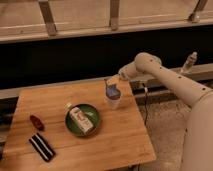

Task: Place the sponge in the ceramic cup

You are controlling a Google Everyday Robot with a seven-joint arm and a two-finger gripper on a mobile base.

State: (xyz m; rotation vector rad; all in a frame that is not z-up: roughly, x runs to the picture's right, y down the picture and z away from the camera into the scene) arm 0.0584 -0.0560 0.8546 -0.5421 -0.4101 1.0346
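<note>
Sponge [113,91] is at the mouth of the cup [114,102], which stands near the far edge of the counter [125,142], toward its far right corner. The blue pad rises above the rim, so we judge that it is partly inside and not fully down. The gripper [112,81] hangs directly above it, at the top of the sponge. We cannot tell if it is clamped on the sponge or free of it.

The task looks to us almost finished. What is left is that the sponge rests in the cup alone, without the arm. We cannot see whether anything else is in the cup.

The green plate [72,126] in the middle of the counter carries a small carton [81,119]. A red thing [36,122] lies by the left edge, and a black striped bar [42,147] lies near the near left corner.
</note>
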